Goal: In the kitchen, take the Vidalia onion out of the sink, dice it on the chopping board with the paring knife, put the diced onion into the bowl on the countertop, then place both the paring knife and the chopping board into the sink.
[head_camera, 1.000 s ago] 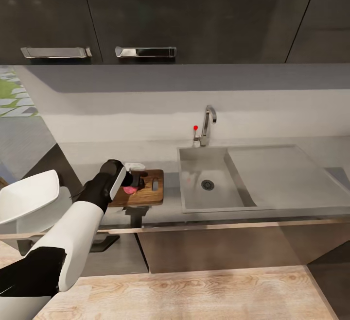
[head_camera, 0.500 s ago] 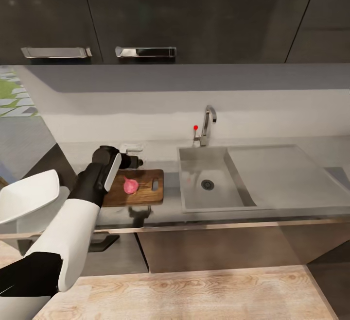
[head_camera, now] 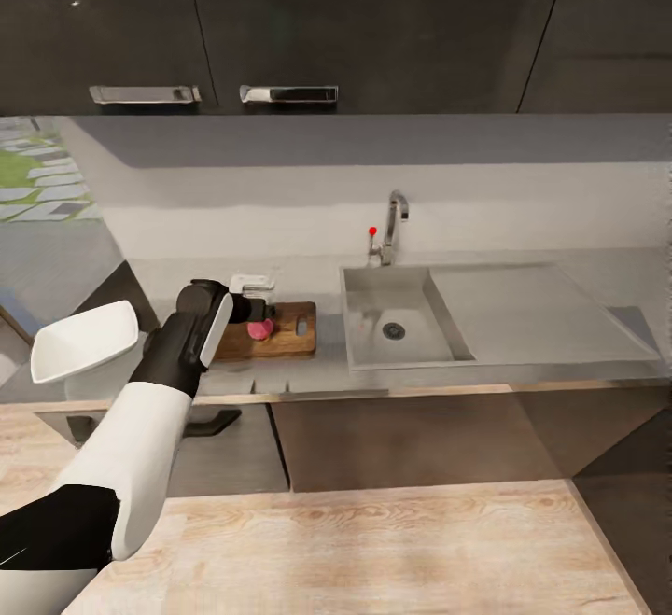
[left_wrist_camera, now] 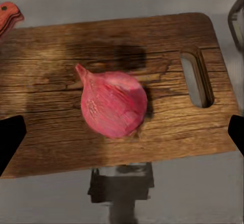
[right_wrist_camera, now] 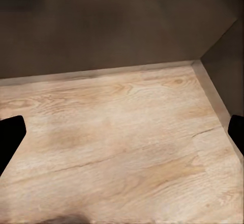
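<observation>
Onion (left_wrist_camera: 113, 104) on chopping board (left_wrist_camera: 168, 40)

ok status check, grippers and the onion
Left gripper open above the chopping board. Right gripper open, over floor. Onion whole on board, paring knife beside. Nothing in the way.

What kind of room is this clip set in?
A simulated home kitchen, most likely: a steel sink with a chrome tap set into a grey countertop, dark cabinets above, and a red onion on a chopping board.
</observation>
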Tool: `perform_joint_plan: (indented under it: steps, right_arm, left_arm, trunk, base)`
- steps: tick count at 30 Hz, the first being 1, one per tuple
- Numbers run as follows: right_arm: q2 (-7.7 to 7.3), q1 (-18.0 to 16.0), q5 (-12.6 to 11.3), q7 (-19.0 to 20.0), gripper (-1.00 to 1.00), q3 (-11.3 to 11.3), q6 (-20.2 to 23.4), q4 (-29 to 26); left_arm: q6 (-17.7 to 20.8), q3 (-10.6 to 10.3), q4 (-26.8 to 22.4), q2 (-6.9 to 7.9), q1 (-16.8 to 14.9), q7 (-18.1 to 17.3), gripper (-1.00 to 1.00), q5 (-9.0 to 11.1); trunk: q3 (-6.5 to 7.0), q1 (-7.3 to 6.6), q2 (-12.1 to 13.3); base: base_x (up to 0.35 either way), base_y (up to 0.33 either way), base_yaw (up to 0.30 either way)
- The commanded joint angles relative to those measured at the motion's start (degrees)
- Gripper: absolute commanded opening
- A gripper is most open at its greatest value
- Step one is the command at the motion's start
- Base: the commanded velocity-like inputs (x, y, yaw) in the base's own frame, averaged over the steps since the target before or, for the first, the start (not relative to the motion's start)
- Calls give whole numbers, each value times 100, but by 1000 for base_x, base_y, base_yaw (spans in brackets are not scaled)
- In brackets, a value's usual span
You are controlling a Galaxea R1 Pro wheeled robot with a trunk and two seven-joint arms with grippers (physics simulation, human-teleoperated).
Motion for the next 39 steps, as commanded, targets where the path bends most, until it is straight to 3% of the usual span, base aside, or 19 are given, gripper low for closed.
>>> perform_joint_plan:
  steps: [1, 10, 33, 37, 39]
  right_arm:
    - [3, -4, 62, -41, 100, -27, -6, 2]
    - [4, -3, 62, -41, 100, -27, -6, 0]
    - [0, -3, 62, -41, 100, -27, -6, 0]
    - [0, -3, 62, -41, 100, -27, -6, -1]
    - [-4, -3, 62, -41, 100, -27, -6, 1]
  left_arm:
    - [23, -4, 0, 1, -5, 18, 100, 19]
    - [23, -4, 45, 4, -5, 18, 100, 23]
    - [-15, -13, 902, -28, 0, 5, 100, 20]
    - [-39, -18, 1222, -33, 3, -25, 100, 19]
    - [-224, -21, 1711, -37, 10, -38, 100, 19]
  trunk:
    - [-11, 0, -12]
    - [-11, 0, -12]
    - [-11, 0, -12]
    - [-11, 0, -12]
    - [-11, 0, -12]
  base:
    - [-332, 0, 0]
    - [-333, 0, 0]
    - [-331, 0, 0]
    - [-100, 0, 0]
    - [-18, 0, 0]
